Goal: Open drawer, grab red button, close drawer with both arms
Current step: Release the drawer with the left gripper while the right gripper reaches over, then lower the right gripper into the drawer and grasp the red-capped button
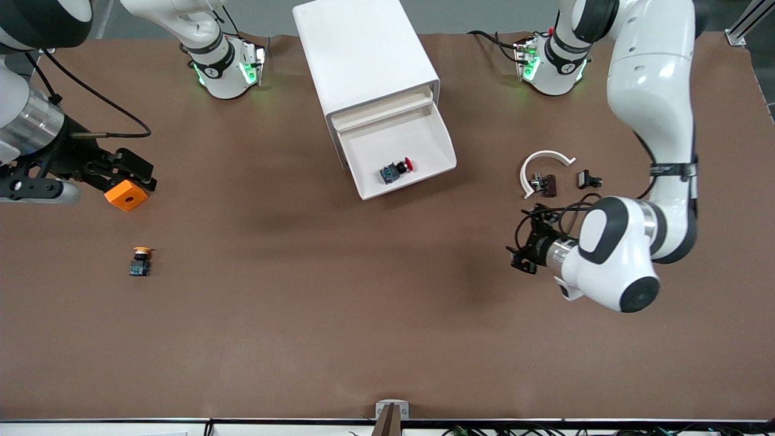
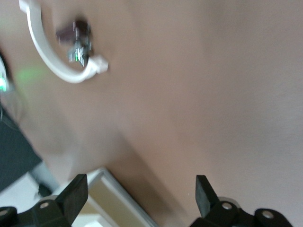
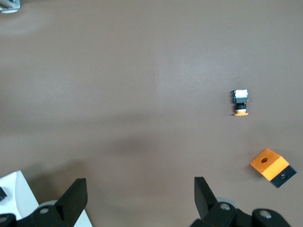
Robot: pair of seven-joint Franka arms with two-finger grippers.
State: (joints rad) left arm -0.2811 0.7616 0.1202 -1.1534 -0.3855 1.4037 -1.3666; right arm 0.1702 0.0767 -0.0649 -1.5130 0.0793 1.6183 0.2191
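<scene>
The white cabinet [image 1: 363, 54] stands at the table's middle, near the arms' bases. Its drawer [image 1: 439, 136], just under the top one, is pulled out. The red-capped button [image 1: 398, 170] lies on its side in it. My left gripper [image 1: 519, 243] is open and empty, above the table toward the left arm's end, apart from the drawer. In the left wrist view its fingers [image 2: 75, 194] stand wide, with a drawer corner [image 2: 116, 203] between them. My right gripper [image 1: 136, 172] is open and empty, up over the orange cube [image 1: 126, 195]; its wrist view shows spread fingers [image 3: 73, 198].
A yellow-capped button [image 1: 140, 260] lies nearer to the front camera than the cube; both show in the right wrist view, the button [image 3: 240, 101] and the cube [image 3: 269, 164]. A white arc-shaped part [image 1: 540, 165] and small dark parts [image 1: 588, 179] lie by the left arm.
</scene>
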